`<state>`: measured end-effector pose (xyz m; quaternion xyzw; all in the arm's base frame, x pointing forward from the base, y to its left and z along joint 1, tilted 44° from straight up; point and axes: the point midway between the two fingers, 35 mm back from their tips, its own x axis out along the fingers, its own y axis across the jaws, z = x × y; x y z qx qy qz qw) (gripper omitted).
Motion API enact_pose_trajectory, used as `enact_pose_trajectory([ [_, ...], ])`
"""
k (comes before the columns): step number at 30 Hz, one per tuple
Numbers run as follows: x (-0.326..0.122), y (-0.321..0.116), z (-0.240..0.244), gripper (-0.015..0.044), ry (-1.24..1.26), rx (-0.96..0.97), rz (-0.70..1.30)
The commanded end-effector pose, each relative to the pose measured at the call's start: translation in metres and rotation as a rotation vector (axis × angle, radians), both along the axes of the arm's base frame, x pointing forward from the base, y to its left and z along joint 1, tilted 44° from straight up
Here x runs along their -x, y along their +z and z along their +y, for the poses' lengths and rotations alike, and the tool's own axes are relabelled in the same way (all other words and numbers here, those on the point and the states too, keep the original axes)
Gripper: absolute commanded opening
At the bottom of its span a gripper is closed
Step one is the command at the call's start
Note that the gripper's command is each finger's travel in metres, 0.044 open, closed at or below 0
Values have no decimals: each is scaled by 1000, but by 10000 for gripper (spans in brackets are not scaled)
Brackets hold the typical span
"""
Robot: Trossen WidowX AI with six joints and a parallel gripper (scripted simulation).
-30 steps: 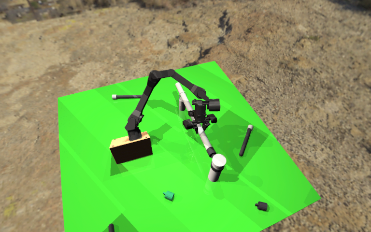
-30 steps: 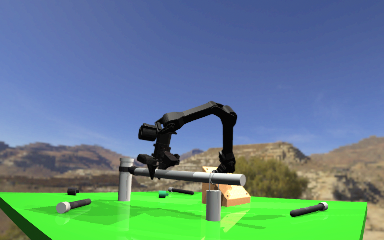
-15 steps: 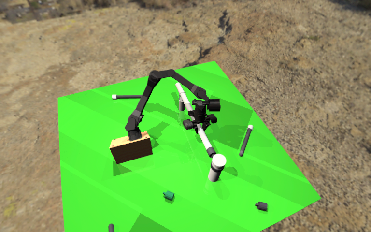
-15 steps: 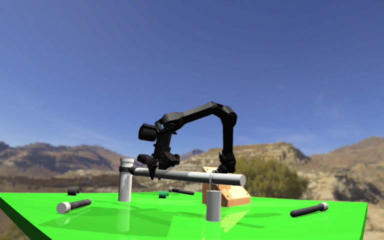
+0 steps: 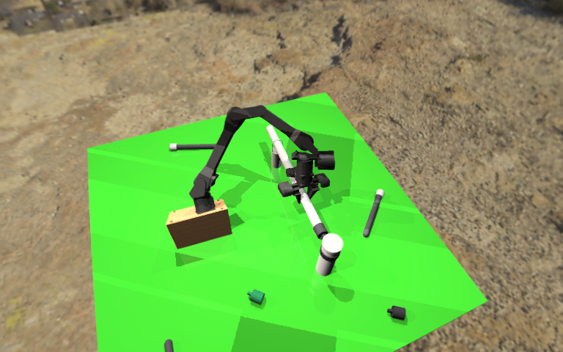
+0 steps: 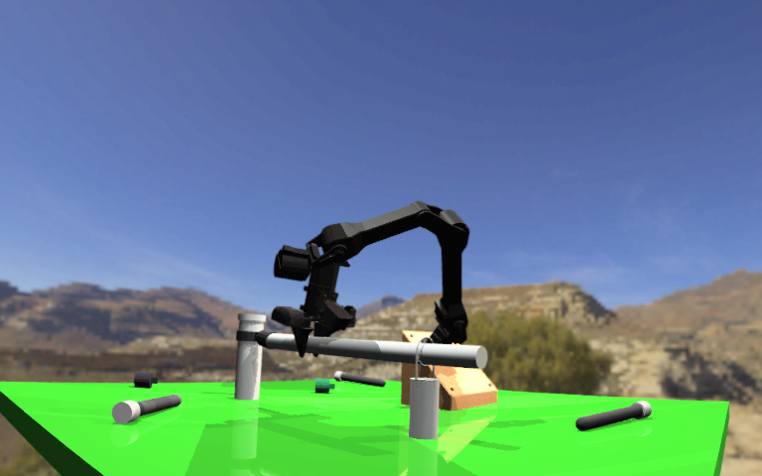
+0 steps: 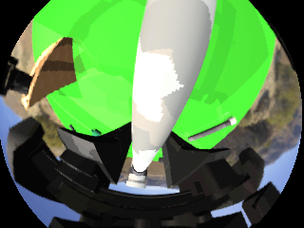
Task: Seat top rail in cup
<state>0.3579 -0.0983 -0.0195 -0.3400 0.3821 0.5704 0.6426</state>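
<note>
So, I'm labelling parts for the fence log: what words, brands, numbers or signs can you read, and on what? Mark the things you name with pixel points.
None can be read in any view.
The rail (image 5: 311,210) (image 6: 359,349) (image 7: 163,71), big post (image 5: 325,265) (image 6: 247,370) and arm show no legible text.
The wooden block (image 5: 199,229) (image 6: 468,387) (image 7: 57,66) shows only small dark dots, no lettering.
</note>
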Motion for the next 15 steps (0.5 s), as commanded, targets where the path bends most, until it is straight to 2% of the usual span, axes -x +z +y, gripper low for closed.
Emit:
enact_pose_trajectory([
  [1, 1, -2, -9, 0, -3, 14, -2],
  [15, 2, -6, -18, 0, -3, 14, -2],
])
